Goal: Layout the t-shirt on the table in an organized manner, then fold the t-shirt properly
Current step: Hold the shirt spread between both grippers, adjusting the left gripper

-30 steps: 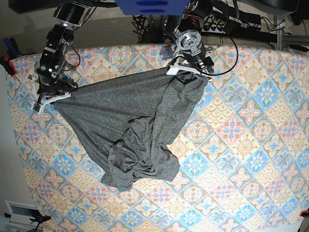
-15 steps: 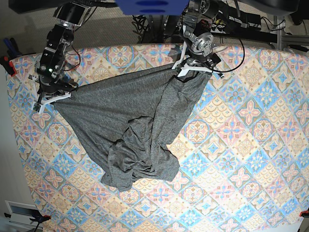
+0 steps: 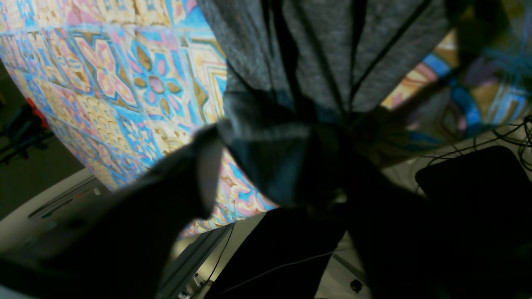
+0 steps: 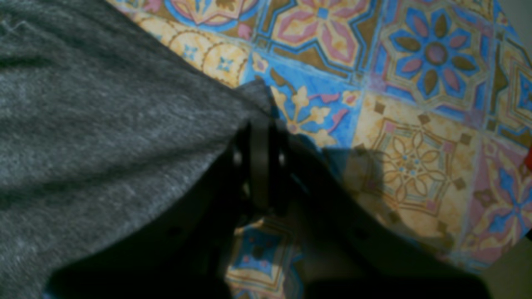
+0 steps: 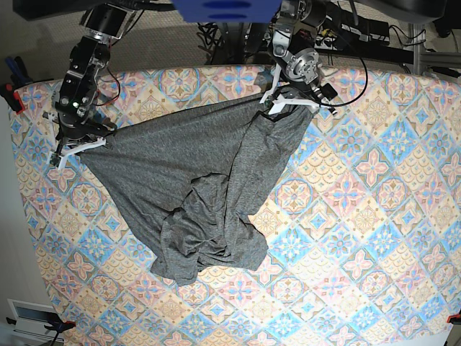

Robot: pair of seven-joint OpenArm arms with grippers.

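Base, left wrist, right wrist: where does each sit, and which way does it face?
Base: overhead, looking down at the table, t-shirt and both arms.
Left wrist: on the left arm, looking past the left gripper at bunched shirt by the table edge.
Right wrist: on the right arm, looking down its right gripper, pinching a shirt edge.
Shared: shirt, table.

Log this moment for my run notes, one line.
right gripper: shut on t-shirt | left gripper: open at t-shirt edge | t-shirt: bunched on table
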